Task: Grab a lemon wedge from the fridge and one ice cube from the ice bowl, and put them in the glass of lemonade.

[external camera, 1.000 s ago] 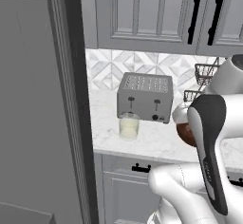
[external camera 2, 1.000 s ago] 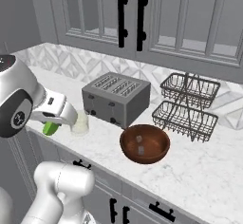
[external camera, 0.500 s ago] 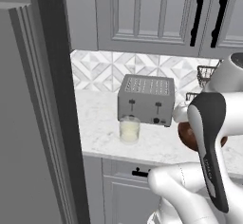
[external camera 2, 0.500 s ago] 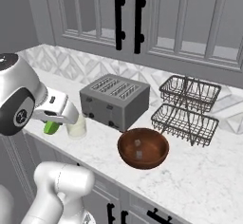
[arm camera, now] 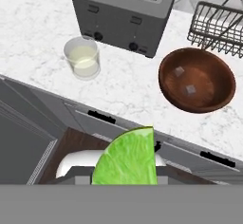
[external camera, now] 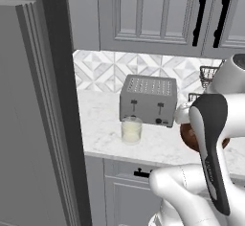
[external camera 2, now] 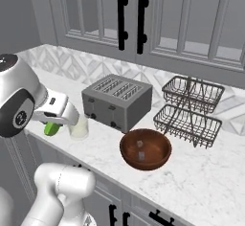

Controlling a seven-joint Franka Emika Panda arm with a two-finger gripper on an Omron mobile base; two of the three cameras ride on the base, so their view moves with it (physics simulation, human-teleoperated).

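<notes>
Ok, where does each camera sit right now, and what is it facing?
Left base view: behind the arm's left, facing glass of lemonade and toaster; arm lower right.
Right base view: behind its right, facing the brown bowl; arm lower left.
Hand view: above the counter, looking down, lemon wedge close.
All share glass, toaster, bowl.

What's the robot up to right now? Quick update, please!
Hand shut on the lemon wedge, off the counter's front edge. Glass of lemonade upright beside the toaster. Ice cubes in the brown bowl. Nothing blocking the glass.
</notes>
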